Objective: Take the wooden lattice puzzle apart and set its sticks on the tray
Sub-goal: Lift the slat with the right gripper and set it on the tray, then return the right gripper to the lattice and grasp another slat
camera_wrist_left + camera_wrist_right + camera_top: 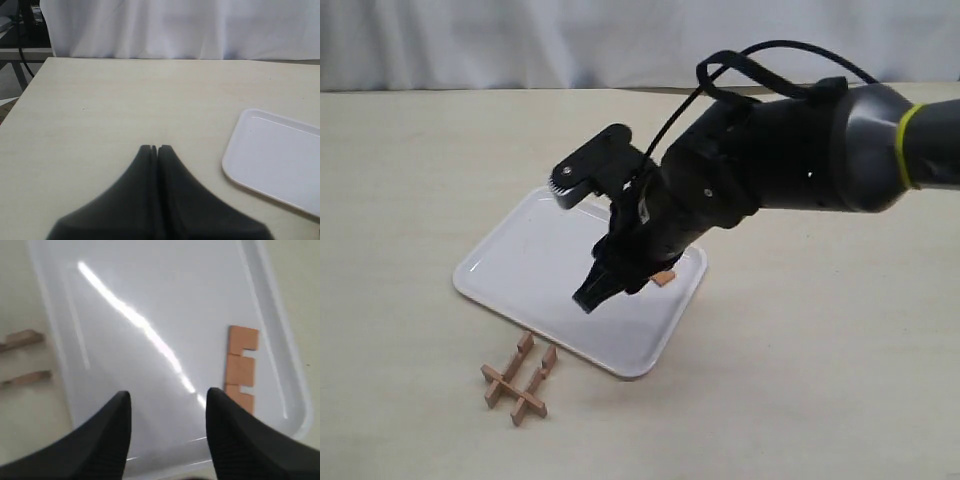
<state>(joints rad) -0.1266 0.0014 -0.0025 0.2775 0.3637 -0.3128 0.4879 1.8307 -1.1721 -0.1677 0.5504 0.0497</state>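
Pads of the black left gripper point(157, 149) are pressed together with nothing between them, above the pale beige table point(115, 100), beside one rounded corner of the tray. Out on the table, the small hash-shaped lattice puzzle point(516, 378) of reddish-brown wooden bars lies just off the near edge of the white glossy rectangular plastic tray point(520, 262). One flat, notched reddish-brown wooden stick point(241, 369) lies inside the tray, close along its rim. The black right gripper point(169, 400) hangs over the tray, jaws spread apart and empty, with the stick just beside one finger, untouched.
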